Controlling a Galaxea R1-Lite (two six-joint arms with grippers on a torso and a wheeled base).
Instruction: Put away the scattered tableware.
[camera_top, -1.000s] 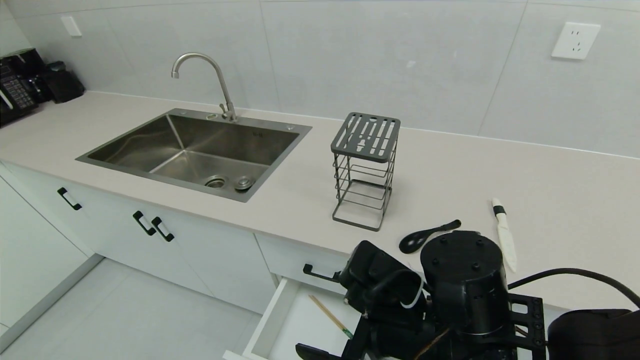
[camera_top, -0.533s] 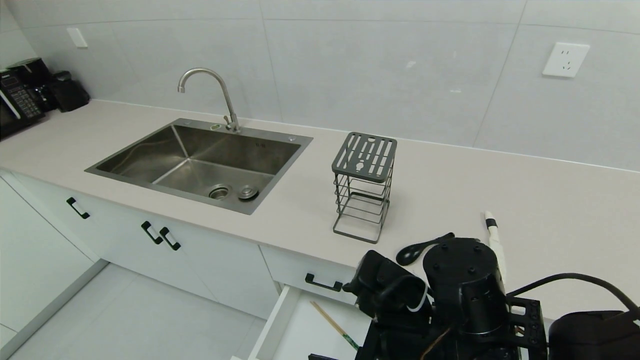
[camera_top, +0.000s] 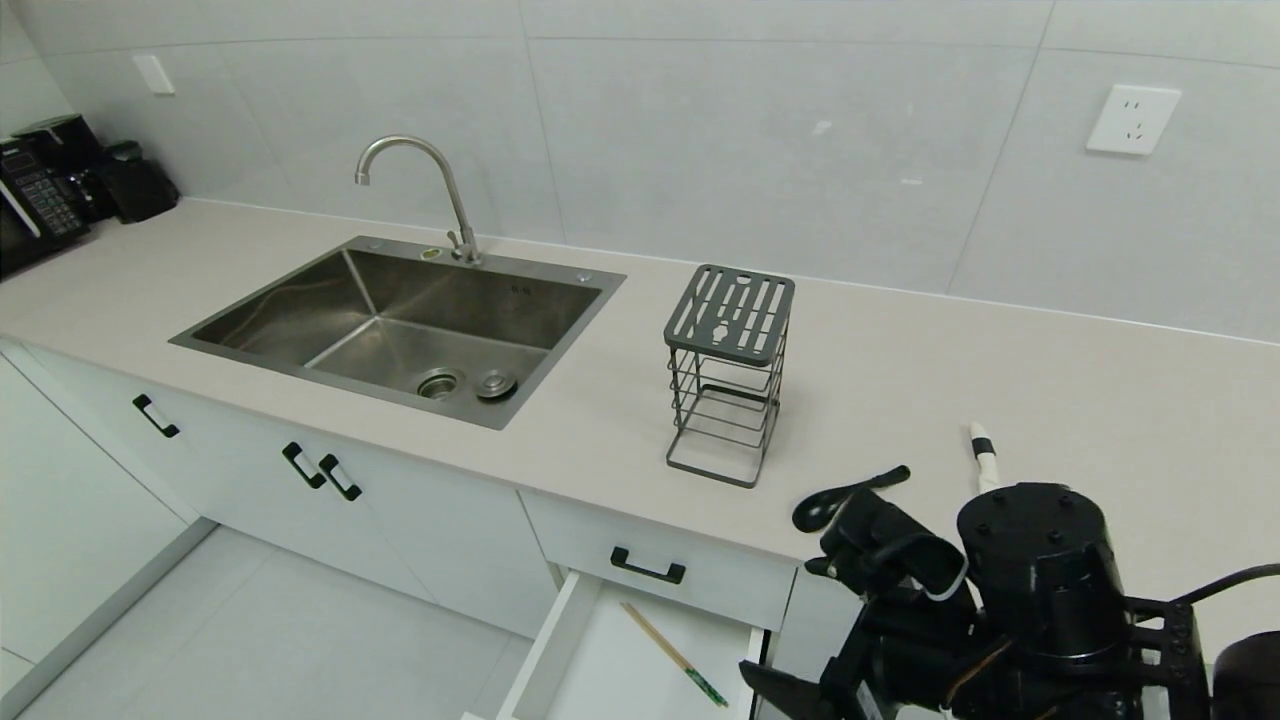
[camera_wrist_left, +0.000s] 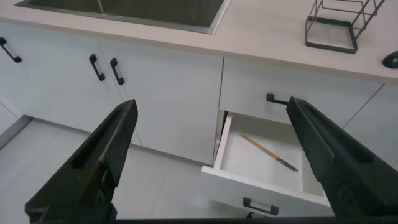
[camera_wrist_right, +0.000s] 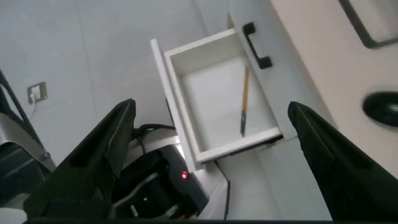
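Note:
A black spoon (camera_top: 845, 495) lies on the counter near its front edge, right of the wire rack (camera_top: 728, 375). Just right of the spoon lies a white utensil with a black band (camera_top: 984, 458). Below the counter an open white drawer (camera_top: 545, 655) holds a pair of chopsticks. My right arm (camera_top: 1030, 590) hangs in front of the counter edge, below the spoon. Its gripper (camera_wrist_right: 211, 107) is open and empty above the drawer (camera_wrist_right: 168, 93), chopsticks (camera_wrist_right: 244, 102) and spoon (camera_wrist_right: 380, 104). My left gripper (camera_wrist_left: 211, 106) is open and empty, facing the cabinets and the drawer (camera_wrist_left: 214, 162).
A steel sink (camera_top: 395, 315) with a faucet (camera_top: 415, 180) is set into the counter at the left. Black appliances (camera_top: 60, 180) stand at the far left. White cabinet doors with black handles (camera_top: 310, 465) run below, and a wall socket (camera_top: 1132, 118) sits at the back right.
The head camera tilted between the first two frames. Since then my right arm has swung to the right, uncovering the drawer front and more of the chopsticks.

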